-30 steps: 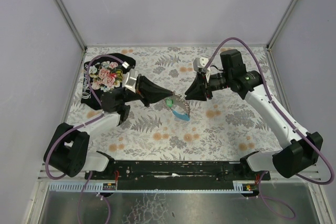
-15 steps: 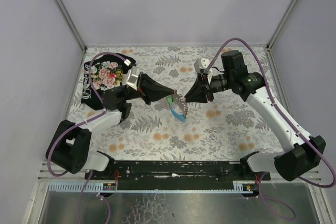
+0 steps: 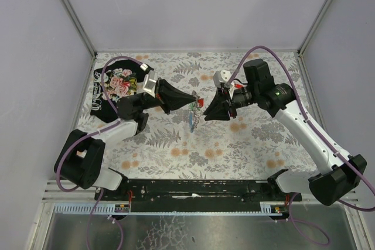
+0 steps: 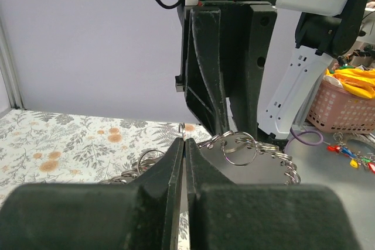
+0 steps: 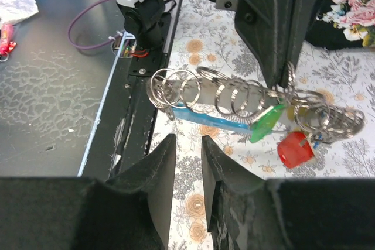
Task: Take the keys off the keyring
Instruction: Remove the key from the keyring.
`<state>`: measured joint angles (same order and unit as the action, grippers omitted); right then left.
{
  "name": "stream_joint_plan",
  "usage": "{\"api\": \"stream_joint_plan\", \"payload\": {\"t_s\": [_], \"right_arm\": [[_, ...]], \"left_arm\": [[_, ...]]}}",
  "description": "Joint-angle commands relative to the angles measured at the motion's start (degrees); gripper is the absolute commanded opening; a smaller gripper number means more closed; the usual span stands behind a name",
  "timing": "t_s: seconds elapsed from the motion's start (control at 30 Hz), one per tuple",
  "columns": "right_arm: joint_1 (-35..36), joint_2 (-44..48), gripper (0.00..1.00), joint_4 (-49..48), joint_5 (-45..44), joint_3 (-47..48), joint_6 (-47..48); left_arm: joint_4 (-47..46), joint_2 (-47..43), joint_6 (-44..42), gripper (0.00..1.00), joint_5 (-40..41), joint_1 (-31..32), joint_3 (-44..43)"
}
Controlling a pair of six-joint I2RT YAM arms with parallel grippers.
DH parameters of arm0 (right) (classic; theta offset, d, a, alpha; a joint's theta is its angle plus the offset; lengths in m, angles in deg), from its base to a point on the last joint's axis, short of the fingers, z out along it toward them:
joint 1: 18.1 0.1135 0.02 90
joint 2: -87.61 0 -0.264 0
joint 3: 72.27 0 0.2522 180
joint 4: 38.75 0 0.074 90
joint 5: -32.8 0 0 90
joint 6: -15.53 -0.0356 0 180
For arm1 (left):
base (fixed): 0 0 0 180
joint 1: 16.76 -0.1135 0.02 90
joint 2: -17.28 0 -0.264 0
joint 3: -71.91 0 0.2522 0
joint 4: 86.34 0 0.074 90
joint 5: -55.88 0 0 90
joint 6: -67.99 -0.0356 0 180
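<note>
My left gripper (image 3: 193, 99) is shut on a thin silvery ring (image 4: 184, 129) of the keyring and holds it above the table. From it hang a chain of several linked rings (image 5: 217, 95), the light-blue fob (image 5: 214, 118), a green-headed key (image 5: 266, 124) and a red-headed key (image 5: 293, 149). In the top view the bunch (image 3: 195, 116) dangles below the left fingertips. My right gripper (image 3: 206, 113) is close to the bunch's right side, jaws a little apart and empty (image 5: 187, 140), just short of the chain's end. A yellow key does not show clearly.
The black floral cloth (image 3: 114, 86) lies at the far left of the fern-patterned table (image 3: 176, 150). Grey walls close the back and both sides. The black base rail (image 3: 199, 187) runs along the near edge.
My left gripper still holds the keyring above the table and has barely moved. The fob and keys still hang above the table. My right gripper has shifted slightly left toward the bunch.
</note>
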<state>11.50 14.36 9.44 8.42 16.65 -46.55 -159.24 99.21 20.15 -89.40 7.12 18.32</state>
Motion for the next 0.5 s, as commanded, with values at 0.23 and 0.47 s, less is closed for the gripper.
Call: {"api": "stream_joint_plan", "payload": {"t_s": [0.23,0.47], "right_arm": [[-2.9,1.4,0.41,-6.5,-0.2,-0.2,-4.2],[-1.5,1.1,0.5,-16.0,-7.3,-2.7,-8.8]], "left_arm": [[-5.2,-2.6,1.4,0.0,1.0,-0.1,-2.9],[-5.2,-2.8,1.4,0.0,1.7,1.5,-3.8]]}}
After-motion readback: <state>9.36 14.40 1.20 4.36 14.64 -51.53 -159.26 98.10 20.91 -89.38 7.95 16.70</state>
